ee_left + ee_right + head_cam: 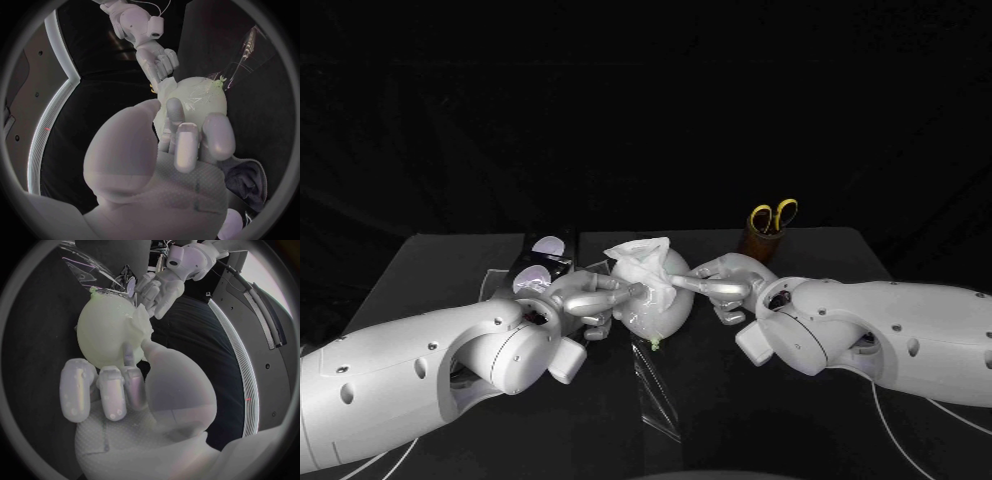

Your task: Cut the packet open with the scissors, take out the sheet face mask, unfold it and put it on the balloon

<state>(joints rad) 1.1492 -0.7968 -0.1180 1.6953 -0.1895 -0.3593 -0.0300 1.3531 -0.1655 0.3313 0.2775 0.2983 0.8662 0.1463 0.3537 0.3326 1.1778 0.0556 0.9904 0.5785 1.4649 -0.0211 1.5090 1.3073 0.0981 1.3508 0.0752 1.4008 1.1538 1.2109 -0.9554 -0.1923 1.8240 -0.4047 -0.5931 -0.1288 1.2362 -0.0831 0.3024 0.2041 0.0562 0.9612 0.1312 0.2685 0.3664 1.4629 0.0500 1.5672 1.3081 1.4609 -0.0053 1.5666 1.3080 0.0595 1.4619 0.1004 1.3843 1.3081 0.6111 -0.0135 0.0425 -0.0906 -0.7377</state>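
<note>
My left hand (593, 297) and right hand (718, 283) touch mask (642, 256) on balloon (653, 316); pinch cannot tell | step: fitting mask | next: smooth down lightly.

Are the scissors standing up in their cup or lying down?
Standing up. The scissors stick upright out of the brown cup, yellow handles on top, blades hidden inside it.
</note>
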